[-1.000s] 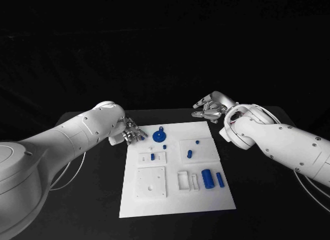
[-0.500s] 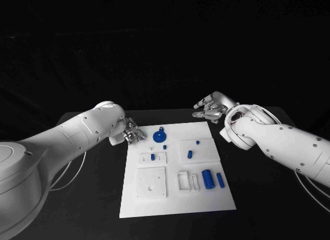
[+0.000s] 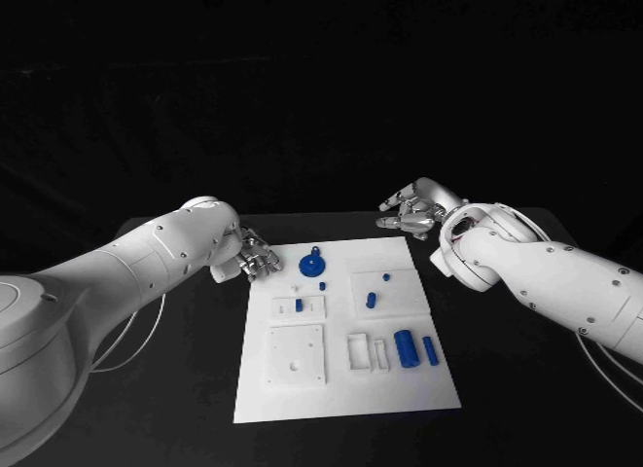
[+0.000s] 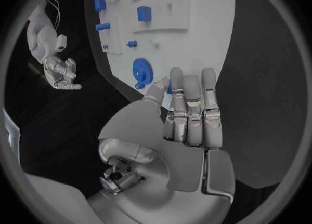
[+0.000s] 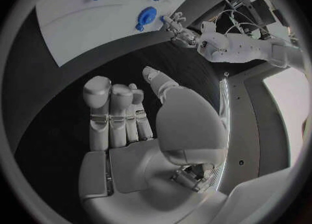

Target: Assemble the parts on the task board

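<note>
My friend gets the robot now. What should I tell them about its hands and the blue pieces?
Left hand: holds a small blue part between thumb and fingers, at the task board's far left corner.
Right hand: holds nothing, beyond the far right corner.
Blue gear lies at the board's far end; two blue cylinders lie side by side at its near right; small blue parts sit between.
Done: cannot tell.
Left: pick up the part.

black table (image 3: 181, 389), white task board (image 3: 342, 389) lying flat mid-table
</note>
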Controlling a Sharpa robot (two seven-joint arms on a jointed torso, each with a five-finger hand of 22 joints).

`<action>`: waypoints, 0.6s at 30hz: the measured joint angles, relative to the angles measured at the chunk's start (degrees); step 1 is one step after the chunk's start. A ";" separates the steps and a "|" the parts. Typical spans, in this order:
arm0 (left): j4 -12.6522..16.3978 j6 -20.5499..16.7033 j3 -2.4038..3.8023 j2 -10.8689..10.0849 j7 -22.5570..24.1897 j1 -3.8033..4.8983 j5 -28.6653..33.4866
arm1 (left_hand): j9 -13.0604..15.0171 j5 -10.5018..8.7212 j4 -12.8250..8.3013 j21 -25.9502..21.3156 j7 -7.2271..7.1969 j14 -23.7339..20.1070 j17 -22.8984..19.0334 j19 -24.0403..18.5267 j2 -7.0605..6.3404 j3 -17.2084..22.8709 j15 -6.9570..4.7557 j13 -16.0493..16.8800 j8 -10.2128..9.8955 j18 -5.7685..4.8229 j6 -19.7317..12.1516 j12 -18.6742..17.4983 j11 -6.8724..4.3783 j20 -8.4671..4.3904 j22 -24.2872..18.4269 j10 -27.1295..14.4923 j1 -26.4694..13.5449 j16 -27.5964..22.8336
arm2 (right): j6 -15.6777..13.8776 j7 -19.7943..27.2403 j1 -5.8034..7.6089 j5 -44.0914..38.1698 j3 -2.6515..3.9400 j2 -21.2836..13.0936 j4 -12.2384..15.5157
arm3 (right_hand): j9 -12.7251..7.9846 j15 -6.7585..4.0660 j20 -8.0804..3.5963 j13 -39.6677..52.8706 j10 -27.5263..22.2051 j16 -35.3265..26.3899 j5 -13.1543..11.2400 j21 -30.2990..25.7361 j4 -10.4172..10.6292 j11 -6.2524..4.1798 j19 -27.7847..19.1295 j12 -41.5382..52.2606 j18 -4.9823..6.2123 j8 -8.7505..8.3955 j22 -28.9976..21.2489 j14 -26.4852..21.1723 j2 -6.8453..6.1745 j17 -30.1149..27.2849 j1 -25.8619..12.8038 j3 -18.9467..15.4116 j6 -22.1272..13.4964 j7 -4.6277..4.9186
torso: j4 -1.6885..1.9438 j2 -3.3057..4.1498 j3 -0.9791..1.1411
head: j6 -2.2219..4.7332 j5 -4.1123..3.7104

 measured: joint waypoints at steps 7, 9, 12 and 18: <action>3.02 0.00 0.13 -1.89 -0.14 0.42 1.52 | 0.78 -14.97 -1.20 2.62 0.65 0.46 0.23 -0.62 -3.82 20.44 -0.45 0.02 0.00 0.01 0.60 -0.23 -0.36 -0.61 0.04 1.31 -6.08 0.21 | 0.01 -0.02 0.00 0.00 0.00 -0.29 -0.02 | 0.00 0.00 0.00 0.00 0.00 0.00 0.00 0.00 0.00 0.00 0.00 0.00 -0.01 0.00 0.00 0.00 0.00 0.07 0.00 0.00 0.00 0.00 | 0.10 -0.11 -0.02 | -0.11 0.16; 4.33 0.00 0.16 -2.68 -0.19 0.83 2.06 | 0.79 -15.31 -0.89 3.23 0.75 0.55 0.30 -0.82 -5.40 22.39 -0.54 0.16 0.00 0.01 0.69 -0.23 -0.32 -0.41 0.04 1.35 -5.59 0.21 | 0.01 -0.02 0.00 0.00 0.00 -0.39 -0.03 | 0.00 0.00 0.00 0.00 0.00 0.00 0.00 0.00 0.00 0.00 0.00 0.00 0.00 0.00 0.00 0.00 0.00 0.07 0.00 0.00 0.00 0.00 | 0.14 -0.18 -0.03 | -0.14 0.19; 6.80 0.02 0.17 -4.29 -0.35 1.65 3.08 | 0.79 -15.32 -0.62 3.47 0.76 0.55 0.40 -0.84 -6.10 23.62 -0.54 0.31 0.00 0.01 0.70 -0.23 -0.41 -0.43 0.04 1.50 -5.42 0.21 | 0.03 -0.04 0.00 0.00 0.00 -0.59 -0.03 | 0.00 0.00 0.00 0.00 0.00 0.00 0.00 0.00 0.00 0.00 0.00 0.00 0.00 0.00 -0.01 0.00 0.00 0.06 0.00 0.00 0.01 0.01 | 0.26 -0.36 -0.05 | -0.33 0.28; 11.84 0.05 0.16 -7.38 -0.96 2.92 4.94 | 2.87 -15.55 -0.55 3.90 1.27 0.86 0.68 -1.02 -6.45 24.95 -0.82 0.51 -1.09 0.00 1.21 -0.23 -0.42 -0.61 0.03 1.90 -5.98 0.47 | 0.04 -0.05 0.00 0.00 0.00 -0.83 -0.03 | 0.00 0.00 0.00 0.00 0.05 0.00 0.00 0.00 0.02 0.05 0.00 0.00 0.00 0.00 -0.01 0.00 0.00 0.06 0.00 0.02 0.23 0.23 | 0.49 -0.83 -0.15 | -0.69 0.49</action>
